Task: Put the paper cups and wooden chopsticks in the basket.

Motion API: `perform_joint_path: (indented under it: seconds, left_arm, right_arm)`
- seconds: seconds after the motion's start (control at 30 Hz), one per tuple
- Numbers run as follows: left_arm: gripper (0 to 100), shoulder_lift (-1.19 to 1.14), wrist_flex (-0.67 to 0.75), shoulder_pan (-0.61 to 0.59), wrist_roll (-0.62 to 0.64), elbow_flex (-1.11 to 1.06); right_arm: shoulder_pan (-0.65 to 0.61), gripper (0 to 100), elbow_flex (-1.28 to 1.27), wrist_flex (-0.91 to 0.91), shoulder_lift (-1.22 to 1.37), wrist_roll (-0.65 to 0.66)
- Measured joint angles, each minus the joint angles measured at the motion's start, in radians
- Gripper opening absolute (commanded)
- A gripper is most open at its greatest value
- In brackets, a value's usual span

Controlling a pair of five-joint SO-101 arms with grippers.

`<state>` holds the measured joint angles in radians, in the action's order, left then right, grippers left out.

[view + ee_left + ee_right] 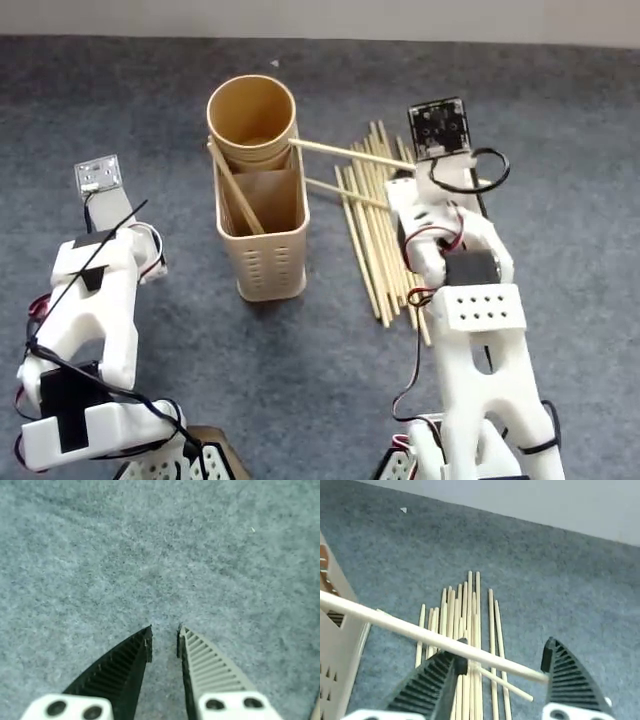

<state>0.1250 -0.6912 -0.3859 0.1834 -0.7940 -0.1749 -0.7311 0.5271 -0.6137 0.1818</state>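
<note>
Noted grey carpeted surface (560, 90); beige perforated plastic basket (265, 265) midway, toward far edge, holding tan paper cup (250, 110). Found pale wooden chopsticks (370, 240) heaped just beside, toward right edge. Recorded right fingers (437, 680) spread, one chopstick (410, 630) lying across unclamped, far end at basket rim; left fingers (125, 670) barely parted, empty. Judged light, stiff, smooth, liable to roll; advise pinching mid-length.

Grey carpeted table (300, 380), tan perforated basket (265, 265) standing upright at its middle, loose pile of wooden chopsticks (365, 225) lying just right of the basket, running near to far, small white speck (274, 63) at the far side.
</note>
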Motion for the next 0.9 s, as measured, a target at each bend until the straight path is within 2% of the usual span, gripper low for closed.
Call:
perform_joint_path:
  seconds: [0.47,0.57,0.7,0.8,0.9]
  left_arm:
    - [11,0.000,0.000,0.011,0.000,0.000]
    - [11,0.000,0.000,0.011,0.000,0.000]
    - [11,0.000,0.000,0.012,0.000,0.000]
    - [11,0.000,0.000,0.020,0.000,-0.003]
    - [11,0.000,0.000,0.020,0.000,-0.003]
  right_arm:
    - [0.021,24.5,0.005,0.292,0.000,0.000]
    - [0.017,24.5,0.040,0.364,0.002,0.058]
    - [-0.018,24.5,0.239,0.562,0.127,0.147]
    - [-0.015,24.5,0.500,0.752,0.356,0.212]
    - [-0.018,24.8,0.807,0.922,0.617,0.339]
